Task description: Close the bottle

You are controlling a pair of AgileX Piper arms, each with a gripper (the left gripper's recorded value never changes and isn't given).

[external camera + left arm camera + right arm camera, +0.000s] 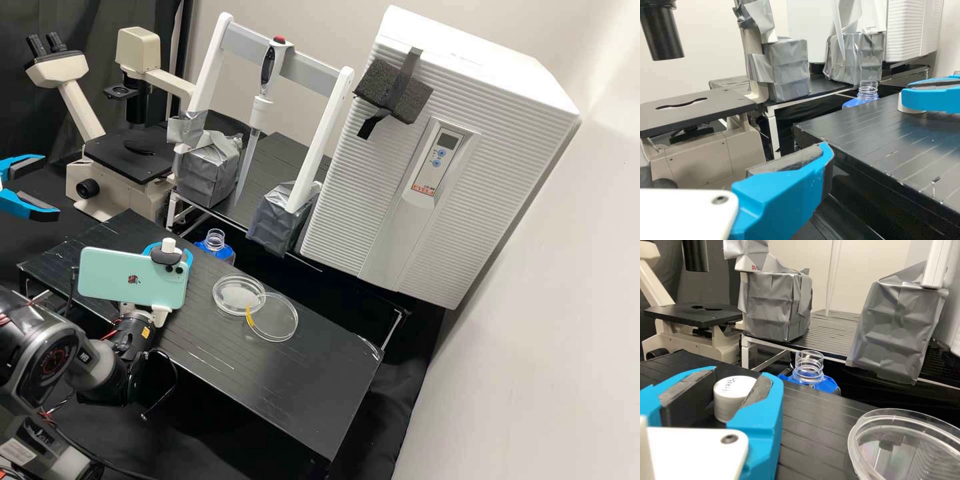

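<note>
The right gripper (735, 400) clasps the white cap (732, 392) upright over the bench (815, 430). The open bottle (810, 367) stands upright just ahead, past the bench's edge. The left gripper (47, 187), spread wide, hangs farther away.

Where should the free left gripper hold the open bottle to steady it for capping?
Probably low on the neck of the bottle, coming sideways from the microscope side: it stands upright with its body sunk behind the platform, and the mouth must stay free for the cap.
</note>
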